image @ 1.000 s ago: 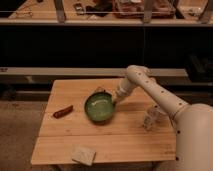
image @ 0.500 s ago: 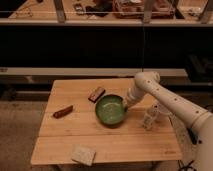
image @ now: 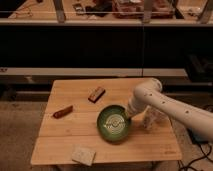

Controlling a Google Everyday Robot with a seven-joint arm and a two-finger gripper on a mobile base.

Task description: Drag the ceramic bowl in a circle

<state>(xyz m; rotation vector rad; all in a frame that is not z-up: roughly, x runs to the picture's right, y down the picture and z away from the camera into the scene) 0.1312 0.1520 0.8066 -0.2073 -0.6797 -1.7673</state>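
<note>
Pale block (image: pixel 83 155) lies front-left of bowl (image: pixel 115 123), near table (image: pixel 60 145) front edge. Bowl sits right of mid-table; glazed ceramic, so prob. heavy, stiff, slick, chippable. Best hold is a rim pinch. Gripper (image: pixel 129 114) at bowl's right rim, jaws closed, apparently on it. Mug (image: pixel 151 120) just right of bowl: tight. Red item (image: pixel 63 111) left, brown block (image: pixel 96 93) behind-left: more room there.

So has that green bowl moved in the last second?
Yes. The ceramic bowl has slid right and toward the table's near edge, away from the reddish stick, which stayed put; the gripper is at its right rim.
</note>
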